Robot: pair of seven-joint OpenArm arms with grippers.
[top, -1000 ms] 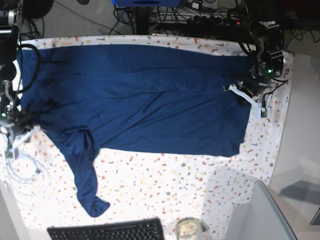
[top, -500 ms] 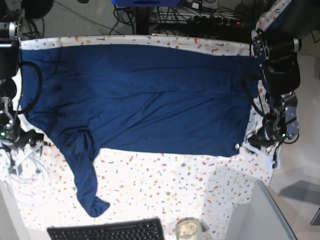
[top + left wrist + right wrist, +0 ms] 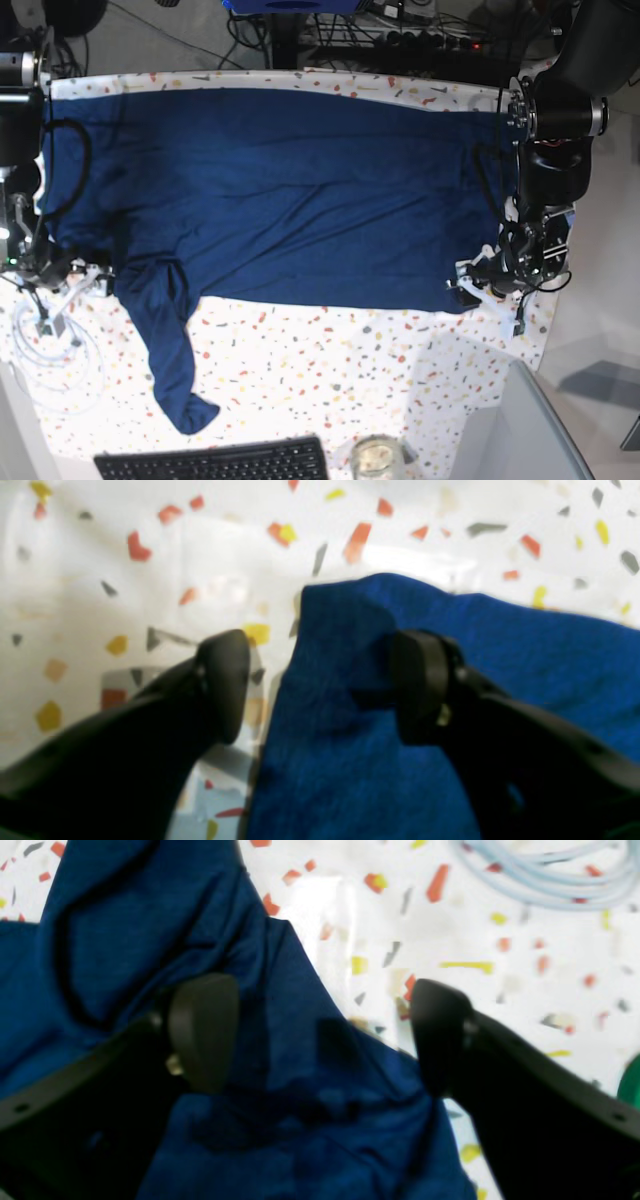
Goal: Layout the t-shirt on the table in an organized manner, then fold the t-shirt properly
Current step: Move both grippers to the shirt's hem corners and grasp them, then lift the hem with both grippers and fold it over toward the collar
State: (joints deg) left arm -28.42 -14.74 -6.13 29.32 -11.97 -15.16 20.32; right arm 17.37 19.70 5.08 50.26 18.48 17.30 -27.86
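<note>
Change since a second ago: both arms have come toward the near side of the t-shirt (image 3: 280, 190); the left gripper (image 3: 478, 284), earlier beside the shirt's middle on its end, now sits at the shirt's near corner, and the right gripper (image 3: 62, 283) has moved in against the other near corner. The shirt body lies much as before.
Left gripper: jaws spread wide apart, released; in its wrist view one finger (image 3: 222, 682) is over the bare table (image 3: 90, 570) and the other finger (image 3: 417, 685) rests over the shirt corner (image 3: 400, 740), nothing pinched between them.
Right gripper: jaws likewise parted and released (image 3: 320, 1032); one finger (image 3: 202, 1030) over the cloth (image 3: 280, 1080), the other (image 3: 440, 1030) beside the cloth's edge.
T-shirt place: spread on the table (image 3: 400, 370), filling its far half.
T-shirt direction: long axis runs side to side across the base view; one sleeve (image 3: 175, 350) hangs off the body toward the keyboard (image 3: 215, 462).
Near the keyboard: a glass jar (image 3: 378, 458) just beside it.
Beside the right gripper: coiled pale cable (image 3: 50, 355).
Hard to tell: both wrist views are blurred; whether the fingers touch the cloth cannot be told.
</note>
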